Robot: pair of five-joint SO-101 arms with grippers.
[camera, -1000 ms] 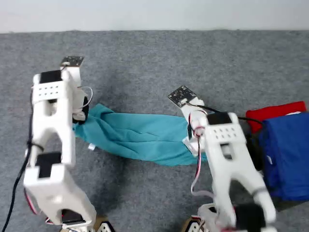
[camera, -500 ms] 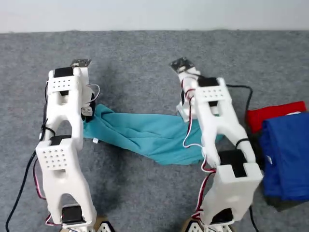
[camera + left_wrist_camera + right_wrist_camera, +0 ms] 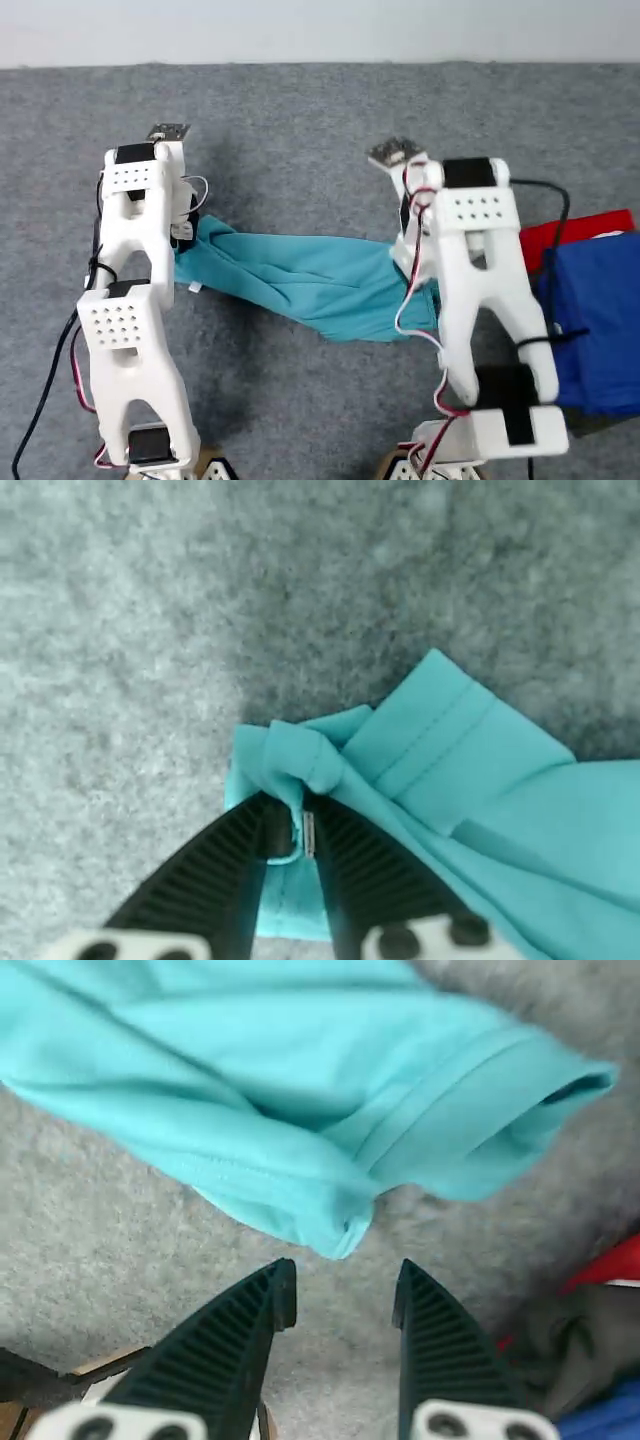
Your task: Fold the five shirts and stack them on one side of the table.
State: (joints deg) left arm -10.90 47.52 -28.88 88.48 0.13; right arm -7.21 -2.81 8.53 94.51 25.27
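A teal shirt (image 3: 300, 275) lies bunched in a long band across the middle of the grey table. My left gripper (image 3: 297, 825) is shut on a gathered fold at the left end of the teal shirt (image 3: 450, 770); in the high view that left gripper (image 3: 187, 232) sits at the band's left tip. My right gripper (image 3: 345, 1285) is open just above the table, its fingers apart and holding nothing, with a sleeve hem of the teal shirt (image 3: 250, 1080) just beyond the fingertips. The right arm (image 3: 470, 230) stands over the shirt's right end.
At the right edge lies a pile with a folded blue shirt (image 3: 595, 320) on top and a red shirt (image 3: 560, 235) showing behind it. Bare grey carpet-like table (image 3: 300, 120) stretches behind and in front of the teal shirt.
The left arm shifted slightly right with the shirt's end in its grip. The right arm stretched forward over the shirt's right end, then shifted right toward the pile.
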